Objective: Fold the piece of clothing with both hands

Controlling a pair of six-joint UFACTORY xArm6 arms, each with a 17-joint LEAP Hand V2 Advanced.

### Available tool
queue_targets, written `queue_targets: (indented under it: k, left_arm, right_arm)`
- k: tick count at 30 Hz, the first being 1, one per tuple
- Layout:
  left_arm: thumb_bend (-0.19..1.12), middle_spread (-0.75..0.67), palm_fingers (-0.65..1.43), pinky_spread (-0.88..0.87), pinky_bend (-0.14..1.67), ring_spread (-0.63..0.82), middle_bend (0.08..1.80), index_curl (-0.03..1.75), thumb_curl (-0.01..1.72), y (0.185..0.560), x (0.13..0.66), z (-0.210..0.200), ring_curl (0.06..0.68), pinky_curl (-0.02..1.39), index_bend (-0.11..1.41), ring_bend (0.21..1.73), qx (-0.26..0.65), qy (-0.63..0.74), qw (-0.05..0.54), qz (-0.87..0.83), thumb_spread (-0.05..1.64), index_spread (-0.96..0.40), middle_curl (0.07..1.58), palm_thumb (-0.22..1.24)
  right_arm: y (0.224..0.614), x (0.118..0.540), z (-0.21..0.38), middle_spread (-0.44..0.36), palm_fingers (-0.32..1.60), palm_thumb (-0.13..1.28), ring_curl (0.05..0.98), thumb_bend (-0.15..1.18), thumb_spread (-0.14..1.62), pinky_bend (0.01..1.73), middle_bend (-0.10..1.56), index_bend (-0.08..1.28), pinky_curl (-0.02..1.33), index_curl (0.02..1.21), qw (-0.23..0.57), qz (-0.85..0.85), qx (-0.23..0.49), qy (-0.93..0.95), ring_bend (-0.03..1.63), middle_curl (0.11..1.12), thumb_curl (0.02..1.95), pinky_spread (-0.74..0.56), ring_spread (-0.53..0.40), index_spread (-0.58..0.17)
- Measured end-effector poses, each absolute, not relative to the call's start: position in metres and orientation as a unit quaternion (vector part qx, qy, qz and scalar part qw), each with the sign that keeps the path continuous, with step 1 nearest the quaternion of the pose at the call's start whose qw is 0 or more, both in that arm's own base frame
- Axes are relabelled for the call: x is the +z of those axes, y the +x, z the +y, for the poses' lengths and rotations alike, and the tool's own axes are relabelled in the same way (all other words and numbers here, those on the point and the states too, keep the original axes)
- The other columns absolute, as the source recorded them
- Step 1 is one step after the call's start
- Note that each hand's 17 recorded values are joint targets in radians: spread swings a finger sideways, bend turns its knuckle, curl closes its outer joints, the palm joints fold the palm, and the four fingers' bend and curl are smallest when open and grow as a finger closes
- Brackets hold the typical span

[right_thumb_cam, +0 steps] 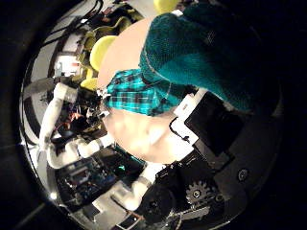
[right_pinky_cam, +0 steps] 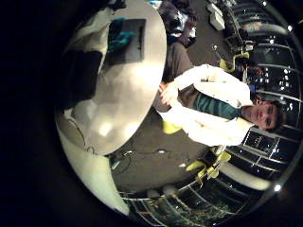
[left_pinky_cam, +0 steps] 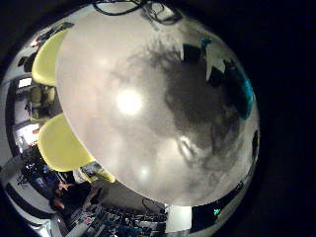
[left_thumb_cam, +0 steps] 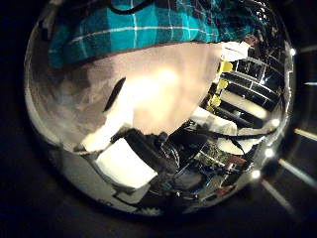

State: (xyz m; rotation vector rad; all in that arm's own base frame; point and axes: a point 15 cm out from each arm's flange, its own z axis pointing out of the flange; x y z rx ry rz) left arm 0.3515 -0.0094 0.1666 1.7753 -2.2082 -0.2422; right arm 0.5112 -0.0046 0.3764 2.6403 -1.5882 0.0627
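Observation:
The clothing is a checked cloth (right_thumb_cam: 134, 91) lying on a round table (right_thumb_cam: 144, 129). In the right thumb side palm view a plain-sided fold of it (right_thumb_cam: 201, 48) fills much of the picture, close to my right hand. That hand's fingers (right_thumb_cam: 197, 120) reach out straight beside the cloth's edge. The right little finger side palm view shows the cloth (right_pinky_cam: 123, 38) as a small teal patch on the table (right_pinky_cam: 114, 95). In the left thumb side palm view the cloth (left_thumb_cam: 139, 25) lies beyond my left hand's straight fingers (left_thumb_cam: 124, 164). The left little finger side palm view shows a strip of cloth (left_pinky_cam: 243, 91) and the hand's spread shadow on the table (left_pinky_cam: 128, 99).
Chairs (left_pinky_cam: 59, 143) stand round the table's edge in the left little finger side palm view. My left arm (right_thumb_cam: 58, 125) shows beyond the table in the right thumb side palm view. Shelves and equipment (left_thumb_cam: 243, 84) stand past the table.

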Motion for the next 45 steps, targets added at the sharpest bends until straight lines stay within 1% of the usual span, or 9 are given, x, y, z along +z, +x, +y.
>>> queue_targets:
  k: [7, 13, 20, 22, 25, 27, 30, 37, 45]
  left_arm:
    - [-0.02, -0.14, 0.56, -0.25, 0.49, -0.30, 0.35, 0.41, 0.35, 0.328, 0.232, 0.021, 0.337, 0.53, 0.22, 0.91, -0.056, 0.635, 0.142, -0.758, 1.17, -0.17, 0.48, 0.50]
    - [-0.01, -0.22, 0.59, -0.36, 0.52, -0.37, 0.39, 0.49, 0.36, 0.299, 0.261, 0.055, 0.365, 0.55, 0.31, 0.92, -0.042, 0.663, 0.112, -0.739, 1.17, -0.25, 0.55, 0.55]
    - [-0.01, -0.26, 0.56, -0.42, 0.56, -0.40, 0.41, 0.55, 0.37, 0.264, 0.259, 0.096, 0.388, 0.58, 0.34, 0.93, -0.059, 0.686, 0.097, -0.719, 1.18, -0.29, 0.61, 0.60]
    - [-0.01, -0.27, 0.55, -0.44, 0.57, -0.40, 0.42, 0.57, 0.38, 0.257, 0.259, 0.104, 0.396, 0.59, 0.34, 0.93, -0.055, 0.693, 0.096, -0.712, 1.19, -0.30, 0.63, 0.61]
    - [-0.01, -0.28, 0.53, -0.45, 0.58, -0.39, 0.42, 0.60, 0.38, 0.255, 0.257, 0.104, 0.405, 0.60, 0.35, 0.94, -0.053, 0.692, 0.096, -0.713, 1.19, -0.31, 0.65, 0.61]
    - [-0.01, -0.28, 0.53, -0.45, 0.59, -0.39, 0.42, 0.62, 0.38, 0.254, 0.259, 0.103, 0.410, 0.61, 0.36, 0.94, -0.051, 0.693, 0.094, -0.713, 1.19, -0.31, 0.66, 0.63]
    - [-0.01, -0.30, 0.53, -0.47, 0.61, -0.39, 0.43, 0.64, 0.39, 0.251, 0.258, 0.100, 0.416, 0.62, 0.36, 0.94, -0.052, 0.690, 0.094, -0.715, 1.19, -0.32, 0.68, 0.63]
    - [-0.02, -0.31, 0.51, -0.49, 0.62, -0.39, 0.44, 0.69, 0.40, 0.254, 0.261, 0.092, 0.434, 0.64, 0.37, 0.95, -0.051, 0.686, 0.091, -0.720, 1.19, -0.33, 0.72, 0.64]
    - [-0.02, -0.32, 0.50, -0.51, 0.66, -0.40, 0.43, 0.74, 0.41, 0.274, 0.279, 0.051, 0.450, 0.66, 0.36, 0.97, -0.051, 0.679, 0.085, -0.728, 1.18, -0.34, 0.75, 0.64]
  right_arm:
    - [0.487, 0.376, 0.152, -0.158, 0.95, 1.05, 0.789, -0.01, 1.05, 1.22, 1.37, 1.12, 1.20, 0.90, 0.030, -0.434, 0.029, 0.900, 1.44, 0.85, 0.81, -0.15, -0.231, -0.296]
    - [0.461, 0.277, 0.260, -0.158, 0.97, 1.05, 0.799, -0.01, 1.04, 1.19, 1.36, 1.11, 1.23, 0.90, 0.095, -0.370, -0.015, 0.924, 1.42, 0.85, 0.83, -0.15, -0.233, -0.293]
    - [0.429, 0.215, 0.322, -0.159, 1.00, 0.96, 0.799, -0.03, 1.04, 1.17, 1.33, 1.06, 1.25, 0.89, 0.136, -0.319, -0.020, 0.938, 1.41, 0.84, 0.80, -0.16, -0.234, -0.294]
    - [0.427, 0.210, 0.326, -0.170, 0.91, 0.87, 0.782, -0.05, 1.06, 1.15, 1.28, 0.92, 1.20, 0.86, 0.139, -0.314, -0.020, 0.939, 1.39, 0.82, 0.76, -0.18, -0.237, -0.310]
    - [0.429, 0.210, 0.325, -0.215, 0.40, 0.80, 0.762, -0.04, 1.08, 1.18, 1.09, 0.41, 1.11, 0.76, 0.137, -0.315, -0.019, 0.939, 1.46, 0.76, 0.71, -0.27, -0.256, -0.328]
    - [0.433, 0.223, 0.322, -0.207, -0.02, 0.77, 0.735, -0.04, 1.09, 1.06, 0.86, 0.34, 1.07, 0.69, 0.125, -0.319, -0.016, 0.939, 1.36, 0.68, 0.68, -0.24, -0.246, -0.366]
    - [0.441, 0.260, 0.315, -0.129, -0.18, 0.73, 0.618, -0.04, 1.08, 0.94, 0.60, 0.28, 0.99, 0.56, 0.094, -0.330, 0.000, 0.939, 1.10, 0.56, 0.64, -0.10, -0.138, -0.419]
    - [0.455, 0.366, 0.259, 0.014, -0.14, 0.67, 0.420, -0.03, 1.05, 0.74, 0.29, 0.13, 0.80, 0.41, 0.005, -0.360, 0.034, 0.932, 0.74, 0.40, 0.55, 0.26, 0.140, -0.462]
    - [0.445, 0.471, 0.142, 0.002, 0.05, 0.77, 0.348, 0.00, 1.05, 0.62, 0.27, 0.17, 0.65, 0.33, -0.058, -0.431, 0.069, 0.898, 0.68, 0.37, 0.53, 0.42, 0.187, -0.431]
